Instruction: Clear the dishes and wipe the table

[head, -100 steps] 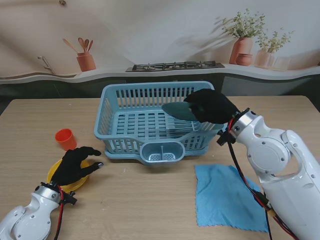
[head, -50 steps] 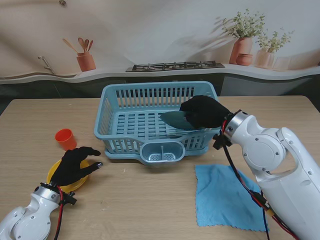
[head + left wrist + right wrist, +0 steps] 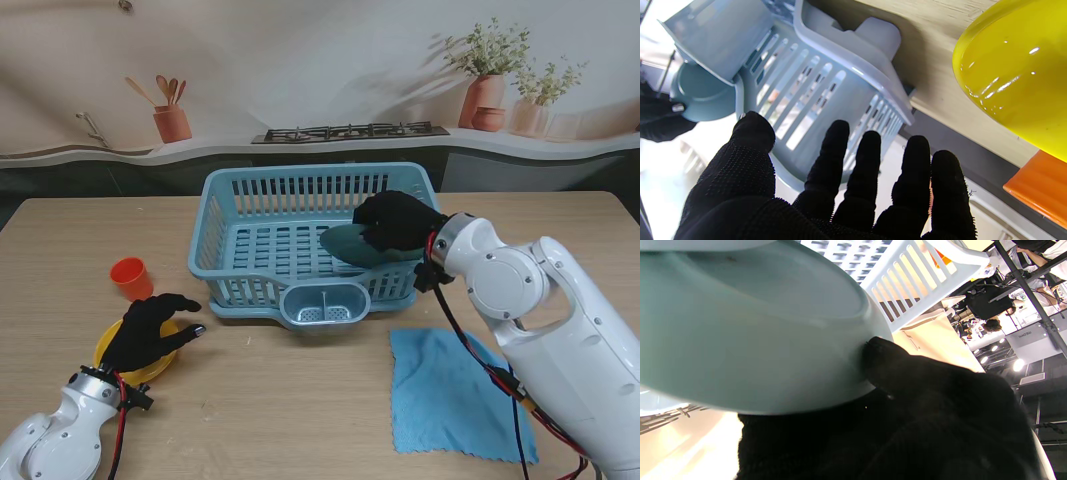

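My right hand is shut on a teal bowl and holds it tilted inside the blue dish rack, low on its right side. The right wrist view is filled by the bowl's underside with my gloved fingers against its rim. The left hand hovers open over the yellow plate at the near left; its fingers are spread. A blue cloth lies flat on the table near the right arm.
An orange cup stands on the table left of the rack, just beyond the yellow plate. The rack's cutlery cup juts toward me. Behind the table runs a counter with a stove and pots.
The right hand has carried the teal bowl down and to the left, deeper into the rack. The left hand has stayed still.
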Controlling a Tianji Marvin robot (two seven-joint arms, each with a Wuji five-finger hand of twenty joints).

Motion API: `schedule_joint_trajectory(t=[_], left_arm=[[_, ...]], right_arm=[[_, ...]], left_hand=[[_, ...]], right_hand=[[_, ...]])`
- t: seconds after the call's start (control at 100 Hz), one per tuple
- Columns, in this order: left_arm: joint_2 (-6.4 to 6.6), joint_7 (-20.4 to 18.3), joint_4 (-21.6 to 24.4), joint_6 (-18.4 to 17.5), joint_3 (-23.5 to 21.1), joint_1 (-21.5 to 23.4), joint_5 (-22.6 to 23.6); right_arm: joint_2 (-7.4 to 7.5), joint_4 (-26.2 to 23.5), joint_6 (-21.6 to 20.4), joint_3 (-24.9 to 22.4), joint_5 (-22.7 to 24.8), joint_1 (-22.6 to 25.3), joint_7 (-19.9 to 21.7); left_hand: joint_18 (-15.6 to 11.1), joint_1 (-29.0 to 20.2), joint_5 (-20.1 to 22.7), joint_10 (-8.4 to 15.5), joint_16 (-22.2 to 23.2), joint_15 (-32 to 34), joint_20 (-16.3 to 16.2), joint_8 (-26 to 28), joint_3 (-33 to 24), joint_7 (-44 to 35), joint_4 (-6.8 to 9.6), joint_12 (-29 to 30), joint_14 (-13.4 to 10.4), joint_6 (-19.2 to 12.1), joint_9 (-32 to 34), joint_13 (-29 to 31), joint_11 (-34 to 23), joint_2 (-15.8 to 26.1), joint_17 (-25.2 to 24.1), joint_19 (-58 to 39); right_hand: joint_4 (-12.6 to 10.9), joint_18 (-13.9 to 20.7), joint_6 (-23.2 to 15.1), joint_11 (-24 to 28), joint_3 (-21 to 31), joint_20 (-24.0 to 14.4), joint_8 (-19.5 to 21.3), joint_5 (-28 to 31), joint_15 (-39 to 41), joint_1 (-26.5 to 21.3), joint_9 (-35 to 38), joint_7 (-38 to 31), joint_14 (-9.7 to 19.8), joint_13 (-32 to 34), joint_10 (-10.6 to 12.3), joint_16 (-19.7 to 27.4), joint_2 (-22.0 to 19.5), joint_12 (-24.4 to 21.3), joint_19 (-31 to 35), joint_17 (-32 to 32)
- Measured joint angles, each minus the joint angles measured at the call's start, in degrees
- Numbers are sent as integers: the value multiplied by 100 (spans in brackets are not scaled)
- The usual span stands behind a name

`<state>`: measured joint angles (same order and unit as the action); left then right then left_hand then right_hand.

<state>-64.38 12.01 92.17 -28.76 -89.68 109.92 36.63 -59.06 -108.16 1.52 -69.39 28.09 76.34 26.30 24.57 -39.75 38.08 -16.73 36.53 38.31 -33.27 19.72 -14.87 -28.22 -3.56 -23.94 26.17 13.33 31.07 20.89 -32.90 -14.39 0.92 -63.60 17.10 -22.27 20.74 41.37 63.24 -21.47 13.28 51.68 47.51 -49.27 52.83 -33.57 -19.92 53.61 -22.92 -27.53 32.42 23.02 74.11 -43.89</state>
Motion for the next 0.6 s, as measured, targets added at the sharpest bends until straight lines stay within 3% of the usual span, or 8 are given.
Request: schedule_joint_trajectory(t=[0.2,0.6], left_arm=[[0,-3,0,0,0,0,-2],[0,-19,-4,12,13,-10,-7]], right_arm=[[-1,134,178,165,-63,-198,45],[20,224,301,207,-299,-416,377]], left_hand=[[0,0,0,0,0,0,0,0,0,0,0,0,1,0,0,0,0,0,0,0],[1,0,0,0,0,0,0,0,0,0,0,0,1,0,0,0,0,0,0,0]], right_hand=[[71,-3,0,184,-6,-329,227,5,181,0,24,-98,0,0,10,-132,5,219,141,0],[188,-11,-43,802,-32,-1368,1255,200,634,7,89,-276,0,-1,63,-461,141,866,667,34]])
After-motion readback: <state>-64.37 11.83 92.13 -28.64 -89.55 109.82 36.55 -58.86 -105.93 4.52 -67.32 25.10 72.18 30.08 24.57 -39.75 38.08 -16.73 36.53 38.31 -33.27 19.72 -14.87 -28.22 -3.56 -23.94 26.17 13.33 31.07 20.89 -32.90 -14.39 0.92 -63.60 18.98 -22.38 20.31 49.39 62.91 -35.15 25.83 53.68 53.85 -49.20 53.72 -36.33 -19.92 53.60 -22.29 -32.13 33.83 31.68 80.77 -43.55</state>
